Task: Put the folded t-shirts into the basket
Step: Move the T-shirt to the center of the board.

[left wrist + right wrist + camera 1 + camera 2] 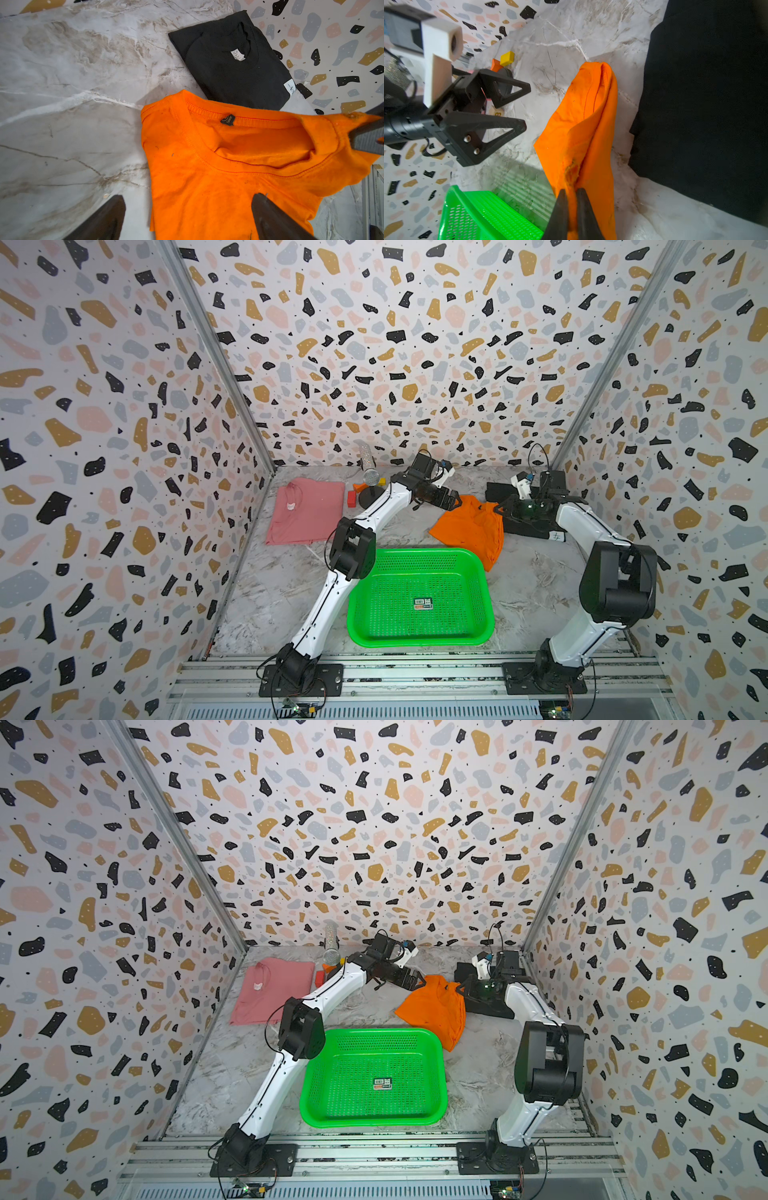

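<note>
Orange t-shirt [469, 531] sits right of centre on the tabletop, between the green basket [417, 642] and the black t-shirt [228, 68]. One shoulder is lifted and bunched; the rest drapes down toward the basket's far right corner.

Left arm: base at the front edge, upper link slanting toward the far side, elbow over the basket's far left corner, forearm turned rightward. Left pincer [455, 502] spread wide, holding nothing, at the shirt's collar side. One finger [268, 209] lies over the cloth; contact unclear.

Right arm: base at the front right, elbow raised high, wrist bent leftward over the black shirt. Right pincer [571, 192] clamped narrow on the orange shoulder fold.

Black shirt flat at the far right corner. Pink t-shirt [305, 510] flat at the far left corner. Basket near the front edge, centre, no shirts inside.
</note>
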Tool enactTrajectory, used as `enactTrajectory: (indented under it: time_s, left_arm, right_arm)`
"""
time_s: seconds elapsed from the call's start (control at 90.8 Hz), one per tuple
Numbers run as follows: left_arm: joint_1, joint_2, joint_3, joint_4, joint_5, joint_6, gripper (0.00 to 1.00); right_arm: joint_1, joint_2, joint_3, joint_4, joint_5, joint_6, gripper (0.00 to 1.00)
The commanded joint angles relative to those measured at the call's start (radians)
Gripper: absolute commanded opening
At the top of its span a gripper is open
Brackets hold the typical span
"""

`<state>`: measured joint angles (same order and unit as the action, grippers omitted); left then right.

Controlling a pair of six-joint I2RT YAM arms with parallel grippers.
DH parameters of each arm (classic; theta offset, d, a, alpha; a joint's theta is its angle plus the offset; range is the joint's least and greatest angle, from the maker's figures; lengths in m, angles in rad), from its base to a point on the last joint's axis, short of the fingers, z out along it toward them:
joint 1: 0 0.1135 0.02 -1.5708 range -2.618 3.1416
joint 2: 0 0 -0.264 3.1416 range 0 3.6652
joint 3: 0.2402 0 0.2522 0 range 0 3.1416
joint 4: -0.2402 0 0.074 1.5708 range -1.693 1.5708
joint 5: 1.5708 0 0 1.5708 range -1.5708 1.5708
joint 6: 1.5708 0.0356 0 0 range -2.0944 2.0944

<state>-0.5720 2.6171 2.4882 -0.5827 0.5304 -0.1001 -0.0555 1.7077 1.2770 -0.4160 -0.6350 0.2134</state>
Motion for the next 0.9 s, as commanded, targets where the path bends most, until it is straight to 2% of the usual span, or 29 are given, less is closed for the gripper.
enactTrajectory:
  time_s: [0.0,0.099,0.242,0.363,0.418,0.595,0.683,0.804,0.892]
  left_arm:
    - [0.008,-0.020,0.007,0.027,0.093,0.045,0.95]
    - [0.008,-0.044,-0.016,0.073,0.165,0.143,0.95]
    - [0.008,-0.091,-0.096,0.190,0.323,0.394,0.95]
    - [0.008,-0.075,-0.093,0.273,0.422,0.514,0.96]
    - [0.008,-0.061,-0.093,0.324,0.465,0.562,0.96]
    - [0.008,-0.002,-0.100,0.533,0.541,0.624,0.95]
    - [0.008,0.022,-0.061,0.544,0.501,0.613,0.95]
    - [0.008,-0.005,-0.074,0.538,0.464,0.554,0.93]
    - [0.002,-0.049,-0.163,0.572,0.465,0.552,0.93]
  right_arm:
    - [0.015,-0.074,0.011,-0.082,0.096,-0.081,0.00]
    - [0.018,-0.128,-0.025,-0.049,0.129,-0.132,0.00]
    - [0.023,-0.167,-0.065,-0.043,0.171,-0.274,0.00]
    - [0.025,-0.164,-0.068,-0.100,0.275,-0.358,0.00]
    - [0.026,-0.162,-0.069,-0.128,0.283,-0.390,0.00]
    - [0.026,-0.213,-0.141,-0.130,0.290,-0.577,0.00]
    - [0.023,-0.211,-0.136,-0.136,0.409,-0.618,0.00]
    - [0.013,-0.177,-0.101,-0.201,0.475,-0.553,0.00]
    - [0.001,-0.193,-0.119,-0.232,0.544,-0.407,0.00]
